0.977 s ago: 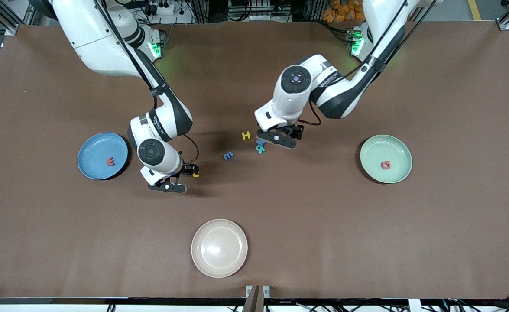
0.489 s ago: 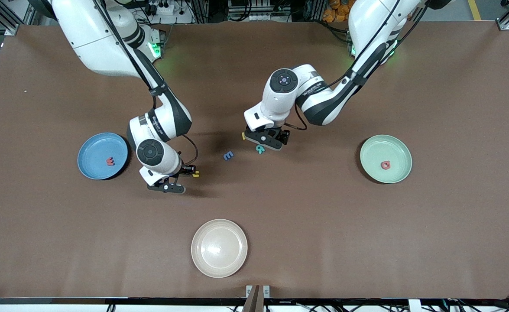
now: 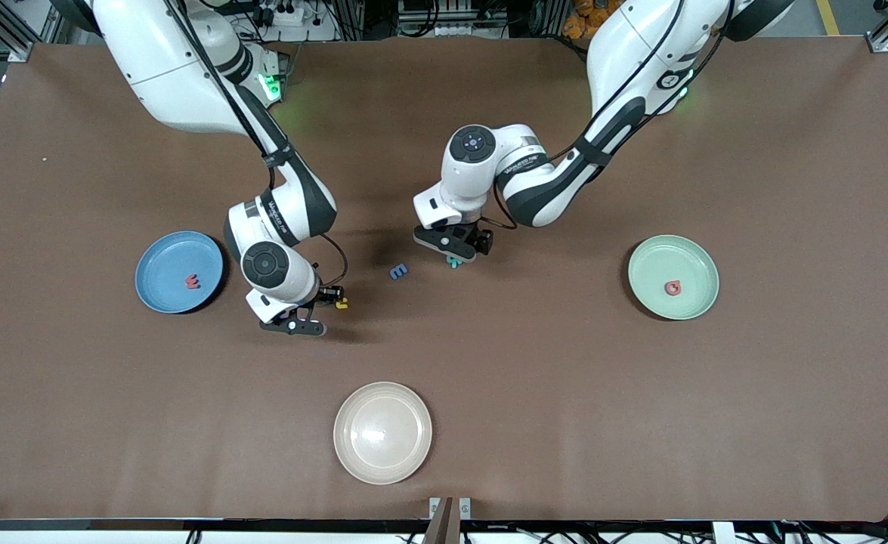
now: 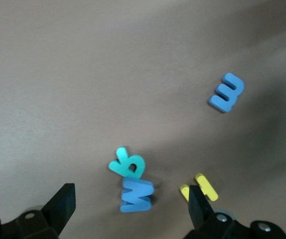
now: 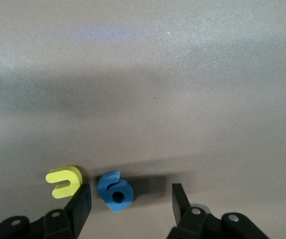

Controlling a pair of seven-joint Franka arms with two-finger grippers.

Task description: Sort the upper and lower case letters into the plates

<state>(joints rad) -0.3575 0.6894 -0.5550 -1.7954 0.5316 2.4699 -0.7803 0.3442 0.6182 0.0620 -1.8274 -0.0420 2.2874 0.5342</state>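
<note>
While our left gripper (image 3: 455,253) hangs with fingers wide over a cluster at mid-table, we see a teal letter (image 4: 127,164) touching a blue M (image 4: 137,195), and a yellow H (image 4: 200,187) just beside them. A blue E (image 3: 398,271) lies apart, toward the right arm's end. Our right gripper (image 3: 321,302) is spread around a blue letter (image 5: 115,190), a yellow one (image 5: 64,181) beside its finger. Two plates hold one red letter each: the blue plate (image 3: 158,291), the green plate (image 3: 697,264).
</note>
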